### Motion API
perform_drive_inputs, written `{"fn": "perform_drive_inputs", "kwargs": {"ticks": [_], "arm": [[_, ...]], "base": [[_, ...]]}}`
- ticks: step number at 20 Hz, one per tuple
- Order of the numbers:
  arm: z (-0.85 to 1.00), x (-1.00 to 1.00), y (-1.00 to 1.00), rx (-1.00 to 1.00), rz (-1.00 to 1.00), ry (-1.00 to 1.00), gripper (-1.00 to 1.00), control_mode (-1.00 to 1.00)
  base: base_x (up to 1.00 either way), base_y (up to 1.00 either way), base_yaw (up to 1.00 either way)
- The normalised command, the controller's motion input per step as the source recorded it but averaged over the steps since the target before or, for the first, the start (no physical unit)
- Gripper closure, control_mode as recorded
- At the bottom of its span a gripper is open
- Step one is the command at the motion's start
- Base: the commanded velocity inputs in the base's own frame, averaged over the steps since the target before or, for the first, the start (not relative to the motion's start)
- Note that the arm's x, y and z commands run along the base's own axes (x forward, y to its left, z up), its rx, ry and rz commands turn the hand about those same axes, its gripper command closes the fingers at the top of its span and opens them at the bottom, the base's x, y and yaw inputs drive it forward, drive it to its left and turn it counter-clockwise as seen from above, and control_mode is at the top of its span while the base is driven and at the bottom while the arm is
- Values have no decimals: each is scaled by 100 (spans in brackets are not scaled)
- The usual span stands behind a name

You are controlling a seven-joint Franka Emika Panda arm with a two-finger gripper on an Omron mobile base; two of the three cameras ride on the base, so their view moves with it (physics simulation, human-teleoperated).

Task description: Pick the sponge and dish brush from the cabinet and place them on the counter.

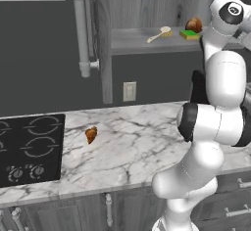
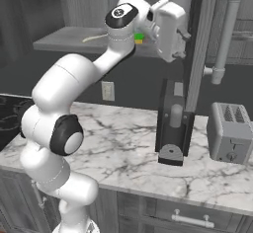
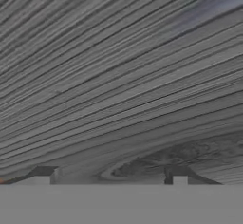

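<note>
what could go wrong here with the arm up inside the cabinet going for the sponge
1. The sponge lies right beside a brown lump on the cabinet shelf, so closing fingers might catch or shove the lump.
2. The dish brush lies loose near the shelf's front edge; a sweep of the hand could knock it down onto the counter.
3. The hand view faces wood grain close up, so the gripper may hit the right side panel.

- Sponge: bright green top over a yellow layer.
- Dish brush: pale cream handle, yellowish head.
- Cabinet: grey wood grain, silver bar handle.
- Counter: white marble with grey veins.
- Cooktop at 9 o'clock: black, pale ring marks.
- Pastry lump: orange-brown.
- Toaster: silver-grey.
</note>
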Motion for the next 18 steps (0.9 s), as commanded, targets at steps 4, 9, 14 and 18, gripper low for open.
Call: {"fn": "perform_drive_inputs", "kwargs": {"ticks": [4, 9, 14, 18], "arm": [[0, -33, 48, 2, -2, -34, -100, -100], [-3, -45, 55, 6, 0, -32, -100, -100], [-13, -51, 66, 5, 4, -28, -100, -100], [-24, -42, 75, 4, 8, -23, -100, -100]], "base": [[0, 0, 0], [0, 0, 0], [0, 0, 0], [0, 0, 0]]}}
